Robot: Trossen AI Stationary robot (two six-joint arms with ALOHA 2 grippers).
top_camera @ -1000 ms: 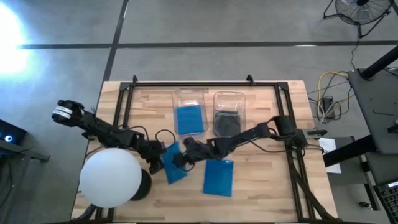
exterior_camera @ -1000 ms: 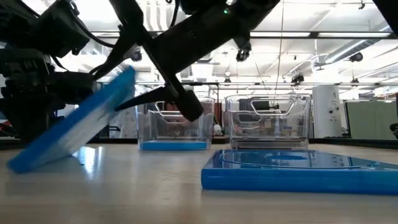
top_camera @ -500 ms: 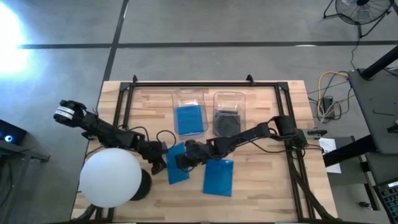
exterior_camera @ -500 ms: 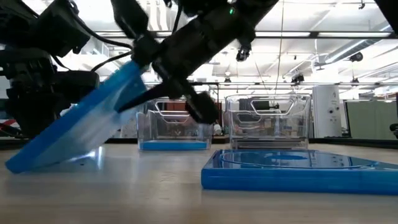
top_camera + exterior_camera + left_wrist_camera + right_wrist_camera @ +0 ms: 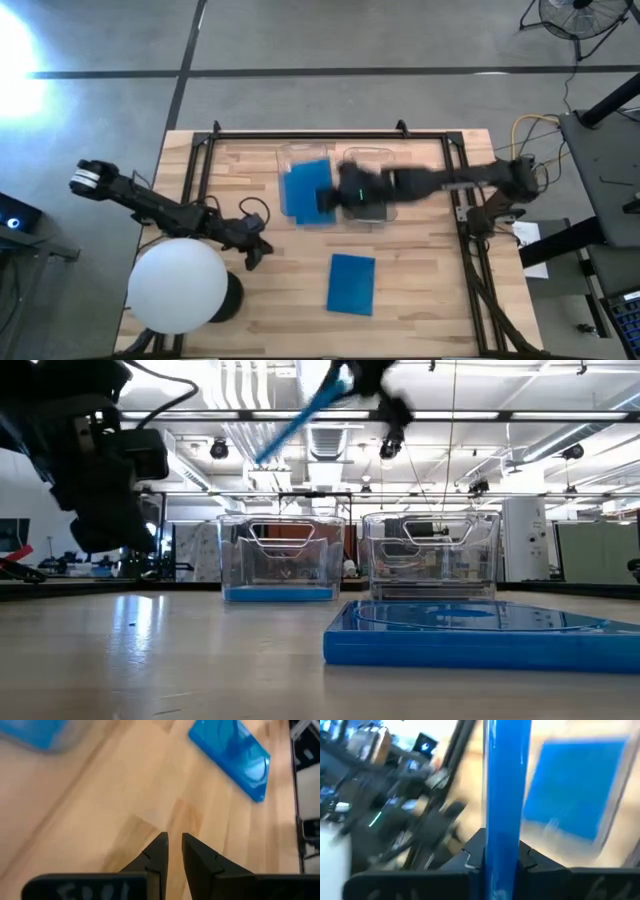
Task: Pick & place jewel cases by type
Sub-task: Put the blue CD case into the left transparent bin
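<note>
High view shows a pale wooden bench (image 5: 420, 300) with visible plank grain and a black frame along its edges, standing on a grey concrete floor; a fan sits off the far right corner. Low view looks across the bench into a bright hall with ceiling lights and pipes.

Two clear, rectangular plastic bins stand side by side near the far edge. The left bin (image 5: 282, 558) holds a flat blue layer at its bottom; the right bin (image 5: 368, 160) holds dark cases. A big white ball (image 5: 178, 286) sits at the near left corner.

One blue jewel case (image 5: 351, 283), thin, flat and glossy, lies flat near the middle of the near edge. The right hand (image 5: 501, 855) is clamped on a second blue case (image 5: 504, 790), held edge-on and tilted above the left bin. The left hand (image 5: 173, 845) hangs over bare wood near the ball, its fingers nearly together and gripping nothing.
</note>
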